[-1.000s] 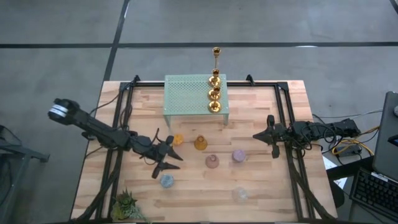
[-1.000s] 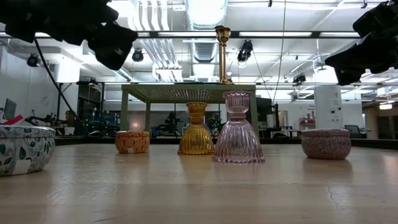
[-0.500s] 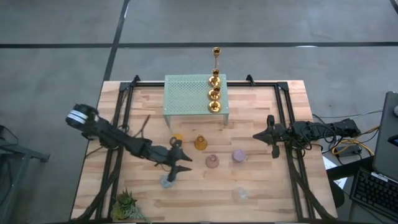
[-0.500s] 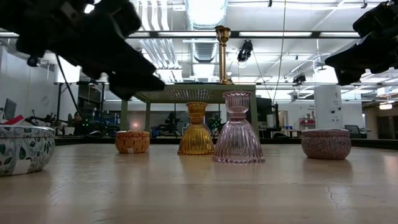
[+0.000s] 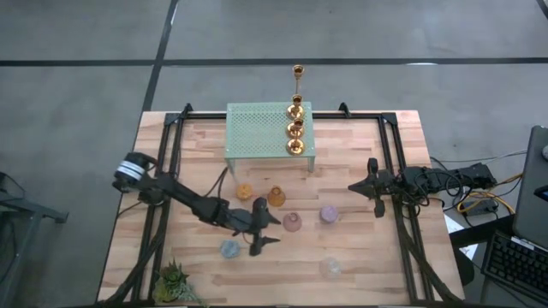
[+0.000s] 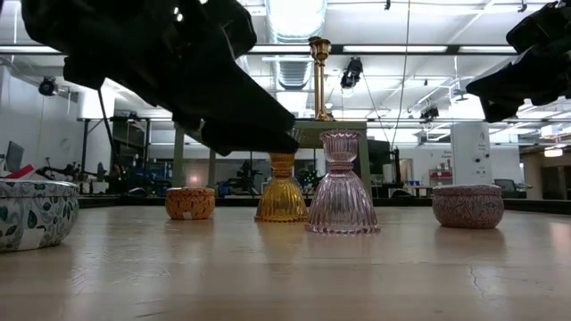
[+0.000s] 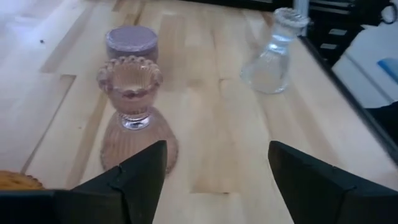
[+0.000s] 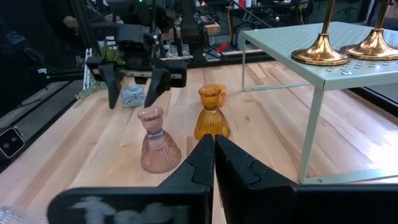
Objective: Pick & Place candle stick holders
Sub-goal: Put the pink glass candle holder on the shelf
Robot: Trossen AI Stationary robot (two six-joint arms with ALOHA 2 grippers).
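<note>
My left gripper (image 5: 271,231) stands open above the table, just left of the pink glass holder (image 5: 292,222), touching nothing. In its wrist view that upright holder (image 7: 132,106) is ahead of the left finger, with the purple holder (image 7: 130,42) and the clear one (image 7: 272,46) beyond. The amber holder (image 5: 276,197), orange holder (image 5: 245,192) and blue holder (image 5: 229,249) rest on the wood nearby. Three gold candlesticks (image 5: 295,128) stand on the mint stand (image 5: 257,130), the tall one (image 5: 298,73) at the back. My right gripper (image 8: 214,149) waits shut at the table's right side.
A spiky green plant (image 5: 171,281) sits at the near left corner. Black frame rails (image 5: 163,162) run along both sides of the table. Bare wood lies near the front edge, between the blue holder and the clear holder (image 5: 330,268).
My left gripper has travelled toward the table's right edge and downward, from beside the orange holder to just left of the pink holder, tipping its fingers lower. No holder has moved.
</note>
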